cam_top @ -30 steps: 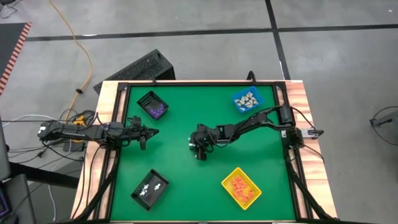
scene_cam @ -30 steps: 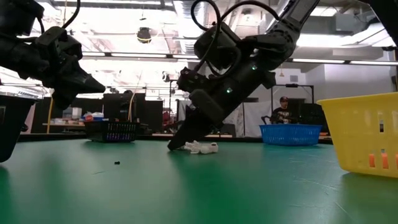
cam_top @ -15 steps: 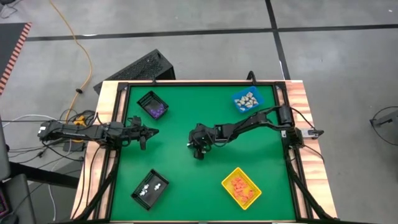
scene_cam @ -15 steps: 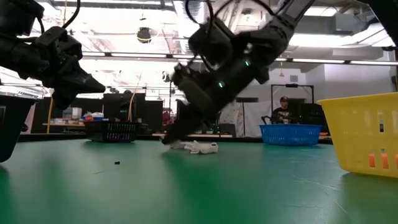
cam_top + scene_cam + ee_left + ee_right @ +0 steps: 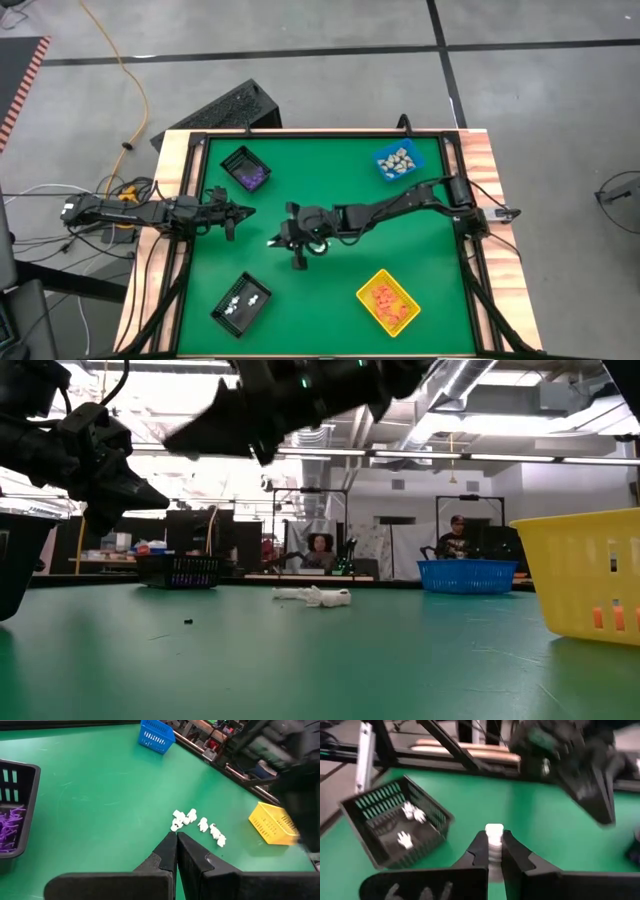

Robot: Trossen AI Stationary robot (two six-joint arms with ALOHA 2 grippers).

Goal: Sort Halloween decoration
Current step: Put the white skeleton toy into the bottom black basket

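My right gripper hangs high over the table's middle, shut on one small white Halloween decoration piece. Several more white pieces lie loose on the green table. My left gripper waits shut at the table's left side, holding nothing. In the right wrist view a black bin with white pieces stands ahead of my right gripper. My right gripper pinches the white piece between its two fingers. The piece's far end sticks out past the fingertips. It is lifted clear of the table, well above the loose pile.
Four bins stand near the corners: black with purple pieces far left, blue with beige pieces far right, yellow with orange pieces near right, black with white pieces near left. A small dark speck lies on the mat. People sit beyond the table.
My right gripper has risen steeply from the white pile and swung toward the table's left side, tipping closer to level, with one white piece between its fingers. The other white pieces stay where they were.
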